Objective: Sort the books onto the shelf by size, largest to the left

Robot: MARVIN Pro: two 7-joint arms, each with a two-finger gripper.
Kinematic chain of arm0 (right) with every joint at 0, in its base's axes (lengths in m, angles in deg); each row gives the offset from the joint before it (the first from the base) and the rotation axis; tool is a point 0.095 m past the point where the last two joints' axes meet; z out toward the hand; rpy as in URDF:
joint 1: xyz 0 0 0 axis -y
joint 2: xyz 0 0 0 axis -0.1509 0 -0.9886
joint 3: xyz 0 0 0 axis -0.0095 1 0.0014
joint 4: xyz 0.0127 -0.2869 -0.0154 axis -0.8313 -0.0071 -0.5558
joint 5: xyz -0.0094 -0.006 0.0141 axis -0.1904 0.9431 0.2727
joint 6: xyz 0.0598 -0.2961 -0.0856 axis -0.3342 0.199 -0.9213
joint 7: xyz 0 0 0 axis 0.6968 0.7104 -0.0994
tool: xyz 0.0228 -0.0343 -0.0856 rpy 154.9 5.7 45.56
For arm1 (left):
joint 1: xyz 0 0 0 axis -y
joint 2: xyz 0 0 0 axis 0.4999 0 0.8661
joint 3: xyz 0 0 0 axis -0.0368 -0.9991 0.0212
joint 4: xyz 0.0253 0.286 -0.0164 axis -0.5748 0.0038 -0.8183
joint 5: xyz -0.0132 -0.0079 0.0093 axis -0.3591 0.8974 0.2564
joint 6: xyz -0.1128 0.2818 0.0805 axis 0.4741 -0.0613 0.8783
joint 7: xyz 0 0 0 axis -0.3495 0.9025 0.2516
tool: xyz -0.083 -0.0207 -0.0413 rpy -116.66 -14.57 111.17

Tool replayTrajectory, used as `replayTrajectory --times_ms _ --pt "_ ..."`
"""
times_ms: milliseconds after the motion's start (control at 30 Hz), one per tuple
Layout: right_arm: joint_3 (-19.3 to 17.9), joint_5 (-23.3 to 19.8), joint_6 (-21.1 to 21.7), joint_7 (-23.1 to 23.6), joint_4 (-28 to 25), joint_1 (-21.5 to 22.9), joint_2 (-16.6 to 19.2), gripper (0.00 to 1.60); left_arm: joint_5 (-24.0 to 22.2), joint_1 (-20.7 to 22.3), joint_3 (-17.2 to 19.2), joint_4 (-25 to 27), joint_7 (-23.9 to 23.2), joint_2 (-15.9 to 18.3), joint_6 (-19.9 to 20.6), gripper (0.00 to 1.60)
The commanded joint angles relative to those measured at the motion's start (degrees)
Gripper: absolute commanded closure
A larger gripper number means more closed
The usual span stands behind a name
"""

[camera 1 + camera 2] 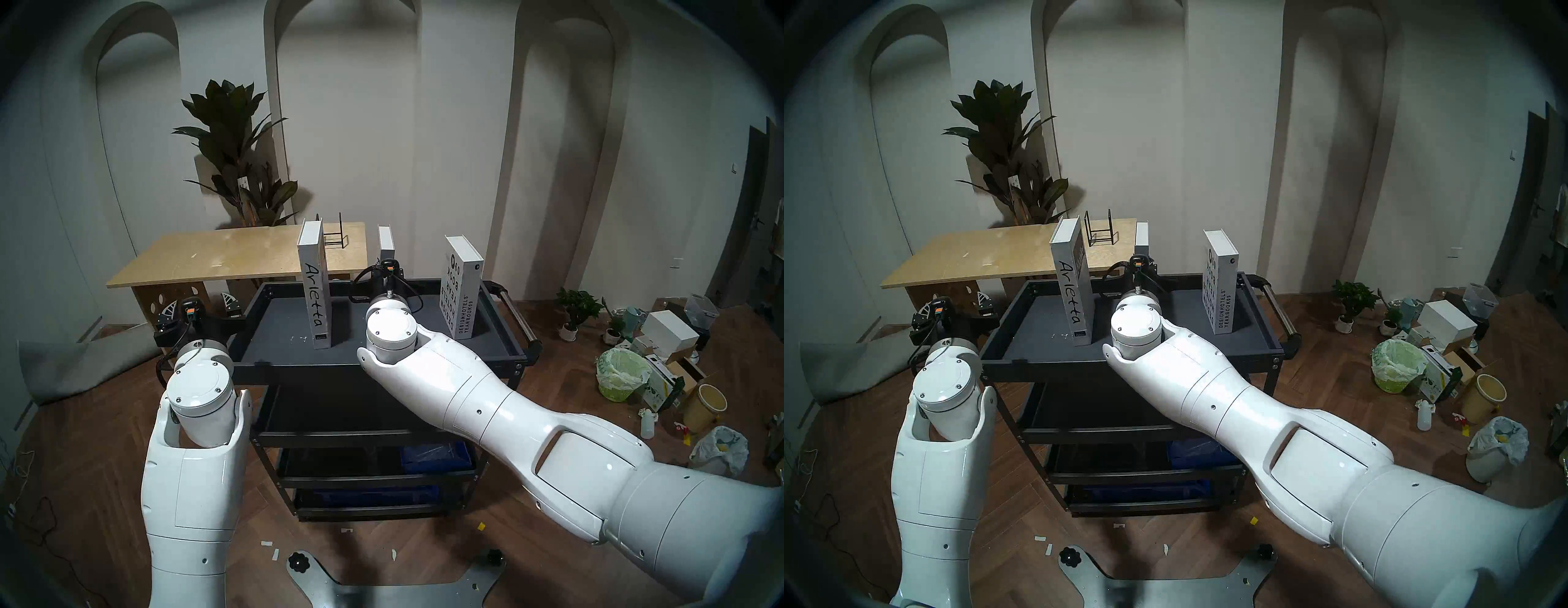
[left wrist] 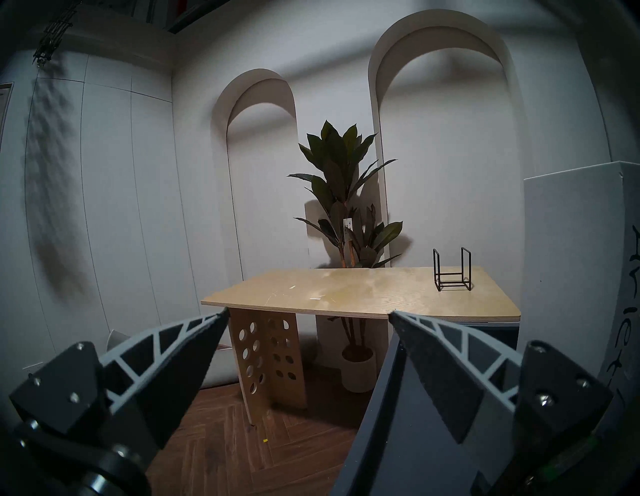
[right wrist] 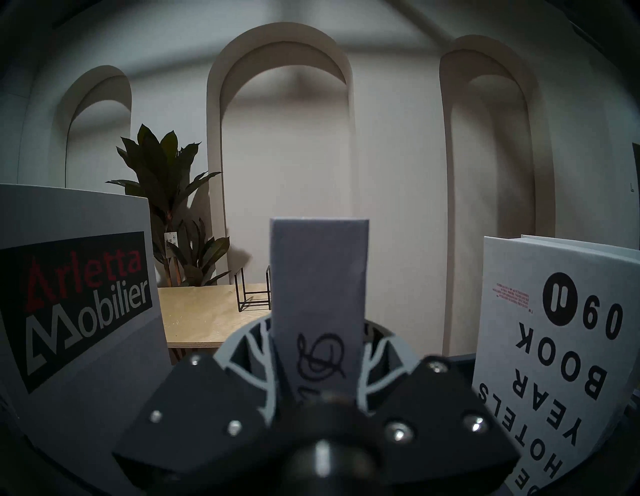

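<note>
Between the Arletta book point(image 1: 316, 293) and the yearbook point(image 1: 460, 293) on the cart tray point(image 1: 280, 339), the right gripper point(image 3: 318, 350), clamped on the slim grey book point(image 3: 318, 277), should lower it upright beside the Arletta book while the left gripper point(image 2: 308, 315) waits apart.

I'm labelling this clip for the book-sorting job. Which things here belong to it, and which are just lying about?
Part of the job:
- Arletta book
- slim grey book, clamped in the right gripper
- Designhotels yearbook
- cart's top tray

Lying about:
- plywood table
- wire rack
- tall plant
- bins
</note>
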Motion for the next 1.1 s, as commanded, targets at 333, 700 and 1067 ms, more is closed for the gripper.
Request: replayTrajectory --times_ms 333,700,1067 --pt "-1.20 -0.69 1.51 -1.18 -0.34 1.82 -1.63 1.60 -0.33 2.53 -0.15 -0.44 -0.54 0.06 -0.72 0.00" --pt "-1.56 -1.94 3.79 -0.36 -0.79 1.34 -0.73 1.60 -0.28 2.72 -0.54 -0.69 -0.30 -0.25 -0.66 0.00" --pt "-1.24 -2.83 6.77 0.05 -4.06 0.10 1.36 1.60 -0.63 2.87 -1.24 -0.76 0.21 -0.40 -0.36 0.00"
